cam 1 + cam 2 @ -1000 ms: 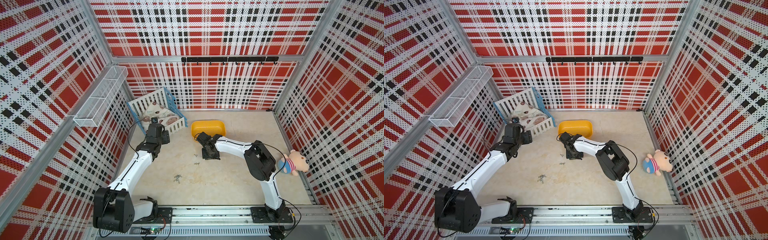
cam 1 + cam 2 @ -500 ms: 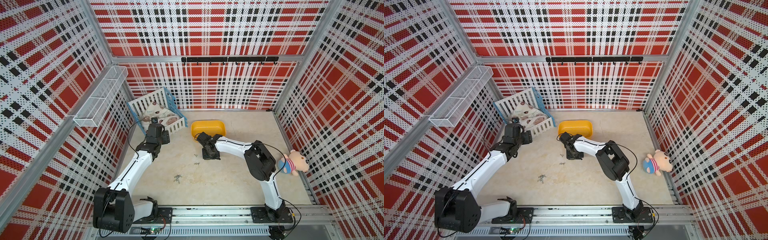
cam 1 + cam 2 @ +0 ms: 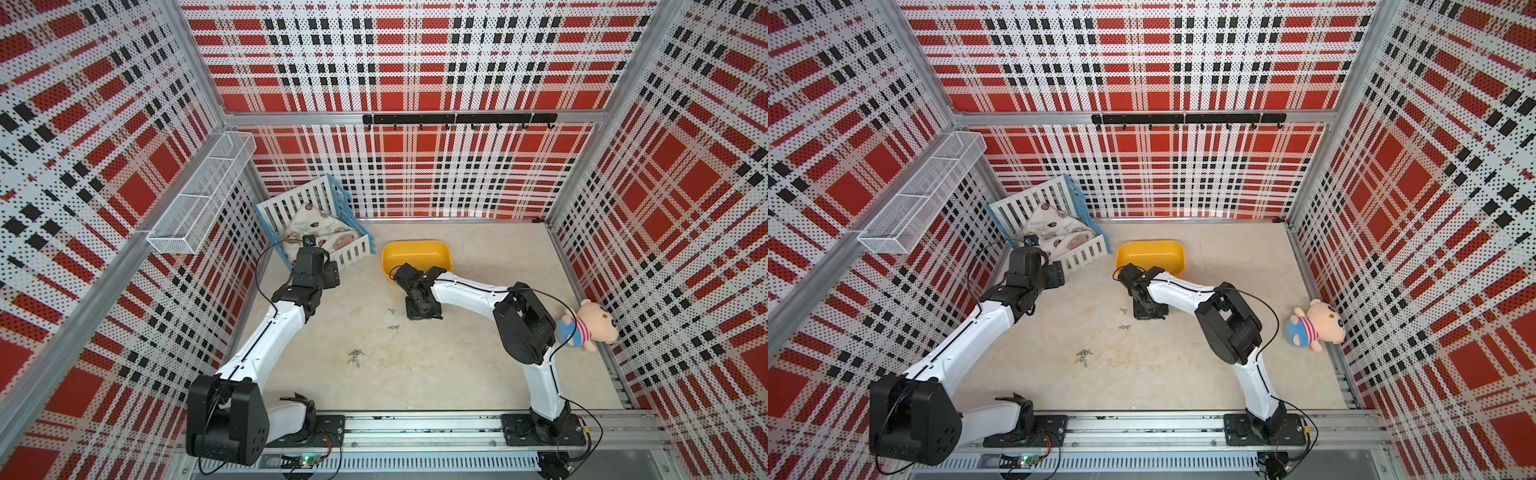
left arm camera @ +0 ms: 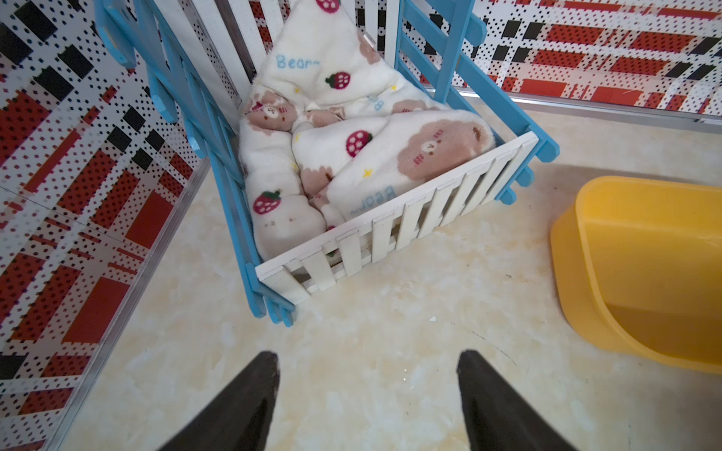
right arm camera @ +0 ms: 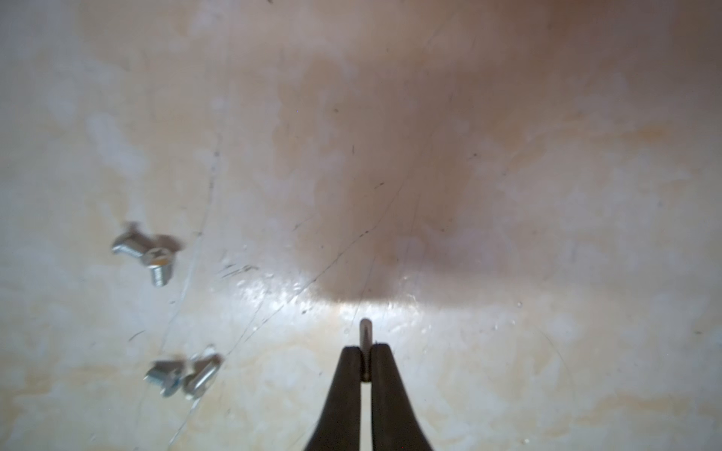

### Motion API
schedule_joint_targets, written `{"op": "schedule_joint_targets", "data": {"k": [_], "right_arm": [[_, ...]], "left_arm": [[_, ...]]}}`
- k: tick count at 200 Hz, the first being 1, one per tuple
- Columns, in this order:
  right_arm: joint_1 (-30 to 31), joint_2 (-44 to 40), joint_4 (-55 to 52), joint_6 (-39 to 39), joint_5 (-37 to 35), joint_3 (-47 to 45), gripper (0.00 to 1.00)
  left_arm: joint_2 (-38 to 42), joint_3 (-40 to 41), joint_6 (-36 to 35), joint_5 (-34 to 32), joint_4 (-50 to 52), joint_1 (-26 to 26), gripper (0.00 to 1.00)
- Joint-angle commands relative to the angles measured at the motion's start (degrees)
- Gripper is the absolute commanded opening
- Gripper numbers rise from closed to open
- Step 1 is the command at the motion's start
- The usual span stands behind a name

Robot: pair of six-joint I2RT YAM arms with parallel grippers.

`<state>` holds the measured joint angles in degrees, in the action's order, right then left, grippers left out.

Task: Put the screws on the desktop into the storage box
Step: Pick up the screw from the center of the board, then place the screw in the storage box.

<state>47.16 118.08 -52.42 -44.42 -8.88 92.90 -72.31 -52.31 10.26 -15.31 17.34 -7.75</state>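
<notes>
**One screw pinched at the fingertips, the rest loose on the bench**

The right gripper [image 5: 365, 351] is pressed together on a single screw [image 5: 365, 332]. It sits low over the bench [image 3: 457, 374], just in front of the storage box [image 3: 419, 255], which stands near the bench's back edge, left of the middle. In the right wrist view the screw sits at the very ends of the fingers, its shank poking out past them. I cannot tell whether it is clear of the surface. The left gripper [image 4: 367, 357] hangs spread with nothing between its fingers, near the back left corner beside the crib [image 3: 320, 232].

The remaining screws lie on the bench. There is a heap [image 3: 355, 356] toward the front edge, and a pair [image 5: 148, 254] and a second pair [image 5: 183, 375] lie close beside the right gripper, both blurred in its wrist view. I see none in the box, though the right arm hides its near wall.

The hold looks like the weak spot. A smooth, thin shank caught only by the tips could swivel or slide out during the lift, and a quick swing would make that likelier. The box's near wall stands between the gripper and the inside, so a low carry could knock the screw loose or shove the box back. Letting go too early would drop the screw outside. The nearby pairs could roll away if the fingers brush them.
</notes>
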Motion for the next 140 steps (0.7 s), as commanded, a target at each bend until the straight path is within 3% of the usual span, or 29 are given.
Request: {"op": "schedule_joint_targets", "data": {"k": [1, 57, 140], "right_arm": [[0.57, -6.49, -3.47, 0.76, -2.61, 3.72, 0.00], [-2.99, -3.12, -9.44, 4.96, -6.99, 21.46, 0.00], [-14.06, 14.27, -10.61, 8.58, -1.65, 38.61, 0.00]], "left_arm": [[0.96, 0.56, 0.07, 0.01, -0.92, 0.31, 0.77], [0.82, 0.70, 0.07, -0.15, -0.91, 0.28, 0.77], [0.95, 0.70, 0.11, -0.41, -0.82, 0.28, 0.78]]}}
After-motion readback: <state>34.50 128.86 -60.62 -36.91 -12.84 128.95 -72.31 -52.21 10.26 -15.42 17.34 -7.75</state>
